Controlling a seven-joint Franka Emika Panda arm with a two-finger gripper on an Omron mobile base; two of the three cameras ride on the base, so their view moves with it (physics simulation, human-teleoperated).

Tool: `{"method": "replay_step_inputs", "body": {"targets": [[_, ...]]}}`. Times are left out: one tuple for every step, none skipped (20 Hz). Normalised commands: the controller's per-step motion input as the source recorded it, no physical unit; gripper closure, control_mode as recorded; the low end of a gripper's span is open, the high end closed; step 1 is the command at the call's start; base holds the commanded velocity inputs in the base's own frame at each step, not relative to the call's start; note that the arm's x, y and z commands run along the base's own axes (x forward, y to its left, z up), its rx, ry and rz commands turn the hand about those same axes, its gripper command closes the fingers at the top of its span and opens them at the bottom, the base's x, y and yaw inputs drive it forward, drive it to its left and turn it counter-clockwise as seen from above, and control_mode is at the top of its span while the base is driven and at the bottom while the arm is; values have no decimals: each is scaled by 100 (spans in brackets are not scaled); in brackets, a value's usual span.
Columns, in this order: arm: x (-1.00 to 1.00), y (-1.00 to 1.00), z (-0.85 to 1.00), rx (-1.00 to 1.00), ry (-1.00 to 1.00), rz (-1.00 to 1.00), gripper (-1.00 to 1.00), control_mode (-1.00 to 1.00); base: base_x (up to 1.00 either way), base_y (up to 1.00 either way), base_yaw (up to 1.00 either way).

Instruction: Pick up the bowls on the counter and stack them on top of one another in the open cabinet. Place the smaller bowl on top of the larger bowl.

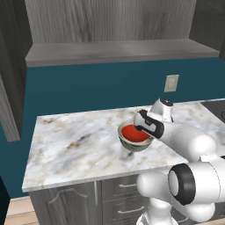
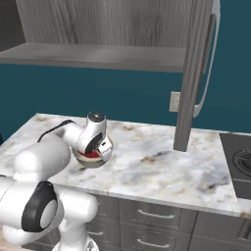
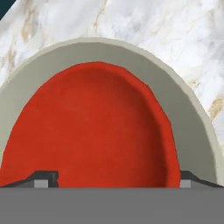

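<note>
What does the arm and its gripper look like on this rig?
The arm is made of glossy white rounded links with dark grey-black joint bands, most clearly the wide ring at its big lower joint. A thin black line edges its forearm in the right base view. The gripper has two small dark fingers with grey pads; a round silver-and-black cap tops the wrist.

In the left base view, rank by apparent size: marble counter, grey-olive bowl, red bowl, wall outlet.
1. Marble counter
2. Grey-olive bowl, holding the red one
3. Red bowl, nested inside it
4. Wall outlet, though it sits farther back, so its rank against the red bowl is unsure.
</note>
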Motion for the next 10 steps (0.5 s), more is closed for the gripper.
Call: {"method": "replay_step_inputs", "body": {"targets": [[0,0,40,1,4,0,-100,-100,0,0,0],[0,0,38,1,4,0,-100,-100,0,0,0],[0,0,33,1,3,0,-100,-100,0,0,0],[-1,0,25,1,2,0,-100,-100,0,0,0],[-3,0,16,1,0,0,-100,-100,0,0,0],[-5,0,10,1,0,0,-100,-100,0,0,0],[-8,0,6,1,0,0,-100,-100,0,0,0],[-9,-1,4,1,0,0,-100,-100,0,0,0],[-10,-3,4,2,0,0,-100,-100,0,0,0],[-10,-5,6,2,0,0,-100,-100,0,0,0]]}}
